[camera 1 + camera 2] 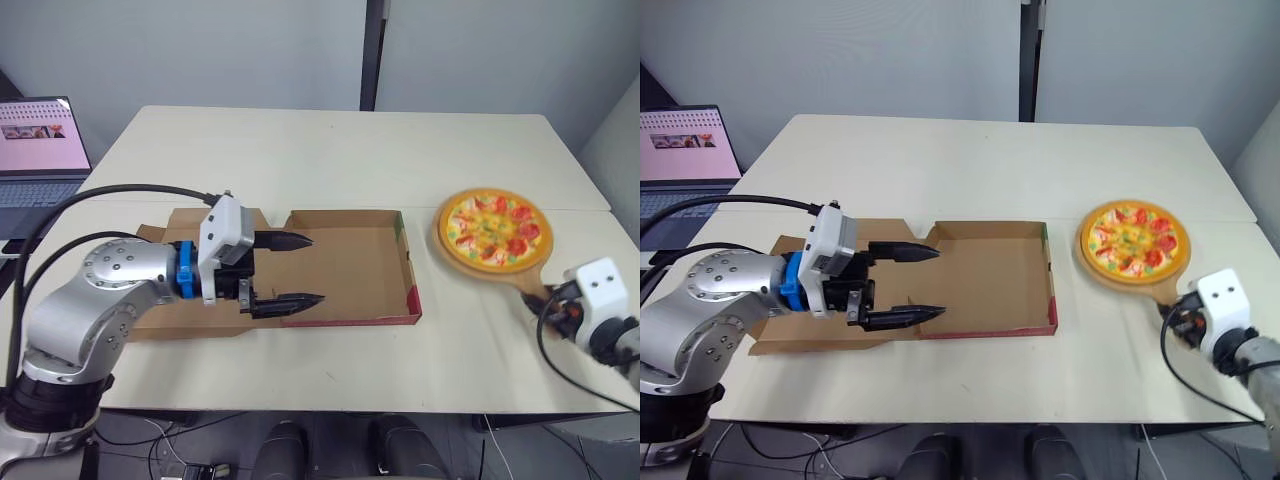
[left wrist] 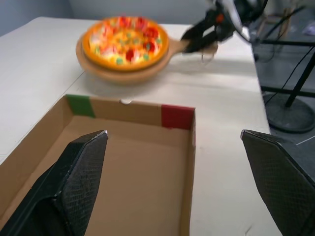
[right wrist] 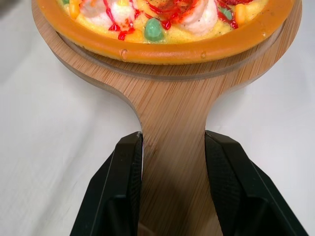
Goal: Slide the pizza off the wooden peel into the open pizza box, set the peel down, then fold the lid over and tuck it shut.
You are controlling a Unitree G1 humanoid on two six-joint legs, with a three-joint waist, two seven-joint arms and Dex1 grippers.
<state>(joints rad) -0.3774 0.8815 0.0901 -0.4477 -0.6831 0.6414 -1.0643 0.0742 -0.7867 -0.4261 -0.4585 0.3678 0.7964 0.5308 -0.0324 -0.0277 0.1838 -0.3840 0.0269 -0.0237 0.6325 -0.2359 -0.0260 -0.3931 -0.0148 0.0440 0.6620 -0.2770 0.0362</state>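
Note:
The pizza (image 1: pixel 494 228) sits on the round wooden peel (image 3: pixel 172 98), which is held up off the table to the right of the open cardboard pizza box (image 1: pixel 350 270). My right gripper (image 3: pixel 173 140) is shut on the peel's handle (image 1: pixel 528 283), one black finger (image 3: pixel 129 167) pressed against each side. My left gripper (image 1: pixel 315 268) hovers open over the left part of the box tray, fingers pointing toward the pizza, nothing between them. The box lid (image 1: pixel 160 235) lies flat on the table on the left, partly hidden under my left arm.
An open laptop (image 1: pixel 40 150) stands at the table's far left edge. A seam (image 1: pixel 590 208) splits the pale tabletop near the peel. Bare table stretches behind the box and in front of it.

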